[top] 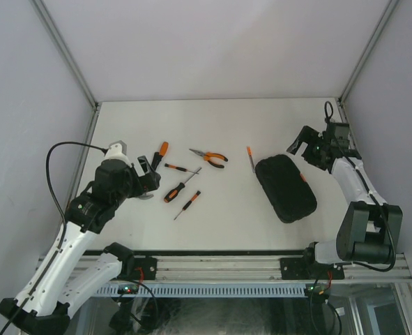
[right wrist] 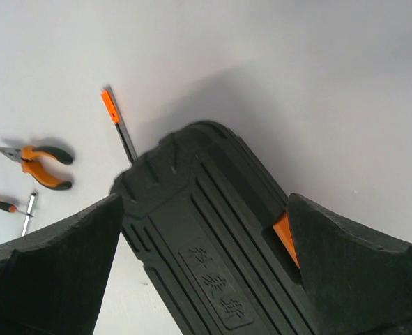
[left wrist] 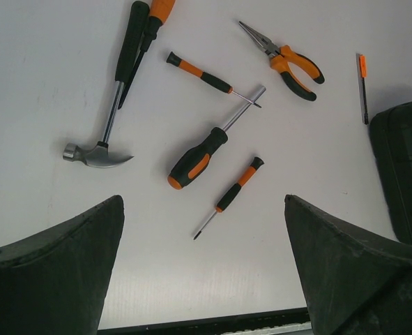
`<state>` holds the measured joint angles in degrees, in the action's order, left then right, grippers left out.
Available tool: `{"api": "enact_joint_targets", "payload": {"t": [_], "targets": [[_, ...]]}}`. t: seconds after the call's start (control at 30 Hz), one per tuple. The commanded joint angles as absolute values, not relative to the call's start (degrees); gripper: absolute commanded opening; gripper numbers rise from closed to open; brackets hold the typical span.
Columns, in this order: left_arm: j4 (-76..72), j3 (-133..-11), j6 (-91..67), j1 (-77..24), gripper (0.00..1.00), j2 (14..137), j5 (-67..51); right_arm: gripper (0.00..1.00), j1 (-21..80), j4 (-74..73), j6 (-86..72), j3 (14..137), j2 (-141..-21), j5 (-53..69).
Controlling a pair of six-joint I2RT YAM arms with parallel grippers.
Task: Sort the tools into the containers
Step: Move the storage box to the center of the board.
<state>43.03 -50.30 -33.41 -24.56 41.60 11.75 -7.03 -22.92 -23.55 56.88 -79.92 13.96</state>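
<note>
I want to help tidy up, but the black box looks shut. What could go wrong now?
1. The case is closed; the open right fingers near its orange latch might shove it sideways instead of opening it.
2. The thin orange-tipped tool beside the case's corner could get knocked.
3. The thick screwdriver and thin screwdriver cross at their metal ends, so lifting one may drag the other.

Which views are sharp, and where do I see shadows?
Top external: even light, needle-nose pliers small but sharp. Left wrist: hammer crisp, with a faint shadow. Right wrist: tool case sharp, with a soft shadow on the table beyond it.
</note>
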Motion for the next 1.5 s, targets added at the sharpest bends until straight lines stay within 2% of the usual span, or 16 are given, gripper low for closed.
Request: {"api": "enact_joint_targets", "payload": {"t": [0.0,0.33,0.7,0.93,1.2,1.47], "targets": [[42.1,-51.8,-32.2,-24.0,1.0,41.5,10.9,1.0,-7.1,-23.1,-23.4,53.5,-78.7,16.4],[42.1,-51.7,-32.4,-23.8,1.0,41.5,9.8,0.99,-5.9,-21.8,-22.4,48.6,-80.4,21.9],[42.5,-50.6,-32.5,-23.6,1.0,40.7,10.0,0.95,1.5,-20.2,-24.1,43.6,-79.4,22.9],[41.4,-50.6,-31.9,-23.2,1.0,41.4,9.3,0.95,5.5,-22.2,-26.1,41.5,-69.9,22.2],[39.0,-50.4,-33.4,-23.0,1.0,43.5,6.9,0.94,3.3,-27.0,-25.5,40.9,-62.2,12.2],[42.3,-54.3,-32.1,-22.6,1.0,45.5,10.5,0.94,3.7,-26.4,-31.1,33.6,-55.6,13.8]]}}
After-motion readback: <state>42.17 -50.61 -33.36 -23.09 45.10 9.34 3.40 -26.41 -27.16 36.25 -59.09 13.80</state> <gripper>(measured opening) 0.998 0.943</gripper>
